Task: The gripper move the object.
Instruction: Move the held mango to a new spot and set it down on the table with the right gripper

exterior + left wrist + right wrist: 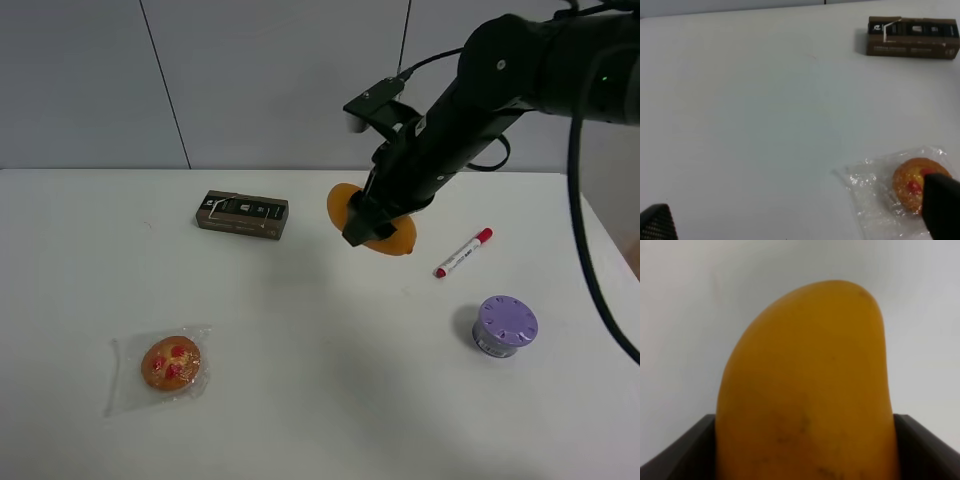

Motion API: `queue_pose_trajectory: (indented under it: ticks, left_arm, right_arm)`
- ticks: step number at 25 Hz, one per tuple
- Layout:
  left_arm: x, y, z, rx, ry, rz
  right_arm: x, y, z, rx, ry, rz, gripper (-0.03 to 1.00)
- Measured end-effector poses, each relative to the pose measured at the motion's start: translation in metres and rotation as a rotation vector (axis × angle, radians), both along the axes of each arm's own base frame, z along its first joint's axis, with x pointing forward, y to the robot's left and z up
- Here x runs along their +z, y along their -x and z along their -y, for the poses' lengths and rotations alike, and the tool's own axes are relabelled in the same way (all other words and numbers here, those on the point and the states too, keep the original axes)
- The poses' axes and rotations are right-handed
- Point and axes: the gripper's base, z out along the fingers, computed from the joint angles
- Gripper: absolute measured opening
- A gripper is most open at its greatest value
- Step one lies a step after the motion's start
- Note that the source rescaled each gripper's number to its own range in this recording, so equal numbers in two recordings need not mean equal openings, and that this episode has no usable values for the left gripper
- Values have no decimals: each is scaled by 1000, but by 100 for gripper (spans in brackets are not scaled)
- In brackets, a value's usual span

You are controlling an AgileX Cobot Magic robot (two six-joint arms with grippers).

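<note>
Right fingers [675, 452] clamped on the one mango [395, 238], between one box [242, 215] and one marker [464, 252]. Left fingers [940, 205] spread wide, empty. Counter [320, 400] also carries one can [505, 326], one wrapped cookie [171, 362].

On the high camera I see a white table [300, 400] filling the lower part of the view, its top matte and evenly lit, with soft, faint shadows. Behind it stands a pale grey wall [280, 80] of flat panels, split by two thin dark seams [165, 85] that run slightly slanted. The table's far edge meets the wall in a straight line.
</note>
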Motion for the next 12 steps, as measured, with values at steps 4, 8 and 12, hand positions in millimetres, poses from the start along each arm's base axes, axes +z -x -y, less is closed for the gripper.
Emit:
queue_pose_trajectory:
  ticks: [4, 8, 12]
  left_arm:
    - [0, 0, 0, 0, 0, 0]
    - [0, 0, 0, 0, 0, 0]
    - [0, 0, 0, 0, 0, 0]
  right_arm:
    - [10, -8, 43, -109, 20, -42, 66]
    - [8, -14, 81, -195, 60, -114, 66]
    - [6, -12, 111, -218, 97, -198, 66]
